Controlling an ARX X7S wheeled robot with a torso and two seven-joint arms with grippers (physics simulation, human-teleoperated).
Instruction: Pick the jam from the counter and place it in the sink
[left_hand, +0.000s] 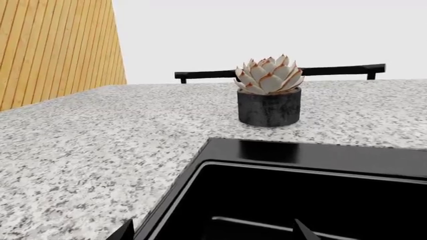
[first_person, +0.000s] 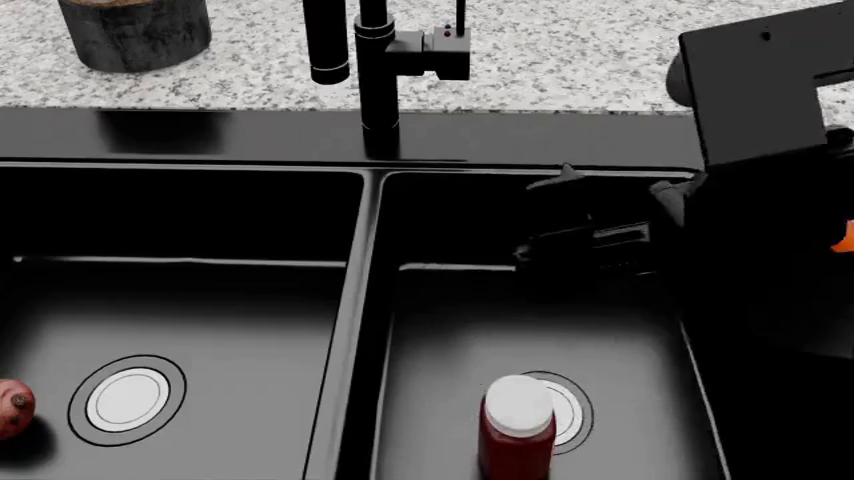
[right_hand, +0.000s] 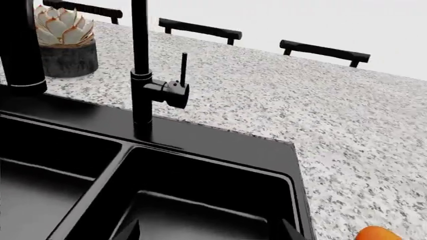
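Note:
The jam, a dark red jar with a white lid, stands upright in the right basin of the black sink, beside the round silver drain. My right gripper hovers above the back of that basin, apart from the jar; in the right wrist view its jaws stand wide open with nothing between them. My left gripper is open and empty over a sink corner; it does not show in the head view. The speckled counter surrounds the sink.
The black tap rises behind the divider between the basins. A succulent in a dark pot stands on the counter behind the left basin. A reddish-brown vegetable lies in the left basin. An orange fruit lies on the counter to the right.

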